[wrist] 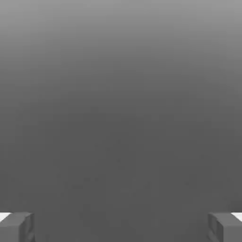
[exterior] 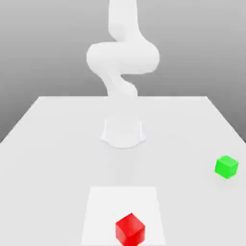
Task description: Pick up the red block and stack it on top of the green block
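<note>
A white arm (exterior: pixel 123 57) rises from the pale table (exterior: pixel 62 144). The glossy red block (exterior: pixel 130 230) seems to sit on a white square (exterior: pixel 105 204); the green block (exterior: pixel 226 166) lies toward the exterior view's right. The claw (wrist: pixel 121 229) is spread, empty.

Glossy red cube (exterior: pixel 130 230); smooth pale tabletop (exterior: pixel 57 158)

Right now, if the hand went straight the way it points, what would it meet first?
Nothing visible: the way ahead of the open hand looks free, toward grey background, though how far off that lies is unclear.
</note>
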Controlling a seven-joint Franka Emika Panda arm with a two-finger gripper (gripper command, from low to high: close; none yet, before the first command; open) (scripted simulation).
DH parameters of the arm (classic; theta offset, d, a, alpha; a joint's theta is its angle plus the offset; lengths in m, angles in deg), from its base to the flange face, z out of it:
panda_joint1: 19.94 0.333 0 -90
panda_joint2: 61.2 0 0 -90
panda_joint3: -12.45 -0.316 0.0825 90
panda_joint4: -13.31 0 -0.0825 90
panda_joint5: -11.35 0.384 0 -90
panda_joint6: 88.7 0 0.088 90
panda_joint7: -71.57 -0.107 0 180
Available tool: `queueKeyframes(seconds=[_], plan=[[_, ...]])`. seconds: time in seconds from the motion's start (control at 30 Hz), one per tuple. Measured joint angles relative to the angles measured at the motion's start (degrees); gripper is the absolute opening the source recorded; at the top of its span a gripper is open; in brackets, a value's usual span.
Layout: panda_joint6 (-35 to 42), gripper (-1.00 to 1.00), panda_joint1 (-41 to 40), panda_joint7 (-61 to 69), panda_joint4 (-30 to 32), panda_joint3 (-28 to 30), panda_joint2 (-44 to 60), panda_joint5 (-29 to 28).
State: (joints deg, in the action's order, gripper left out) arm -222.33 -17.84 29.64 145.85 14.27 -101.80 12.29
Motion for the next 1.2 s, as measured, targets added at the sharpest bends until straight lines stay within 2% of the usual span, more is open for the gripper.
queueKeyframes(seconds=[0.43, 0.63, 0.83, 1.0, 1.03, 1.2], plan=[[-9.6, 0.00, 7.9, 21.2, 4.0, 6.5, 27.5, 6.0], [-14.1, 0.00, 8.9, 29.7, 5.8, 6.5, 39.8, 7.1], [-18.9, 0.00, 8.7, 35.1, 7.8, 6.4, 51.6, 4.0], [-26.7, 0.00, 7.3, 37.7, 6.7, 4.5, 61.9, 5.8], [-27.8, -1.00, 7.0, 37.9, 6.5, 4.1, 63.2, 6.2], [-27.7, -1.00, 7.0, 37.9, 6.5, 4.1, 63.2, 6.2]])
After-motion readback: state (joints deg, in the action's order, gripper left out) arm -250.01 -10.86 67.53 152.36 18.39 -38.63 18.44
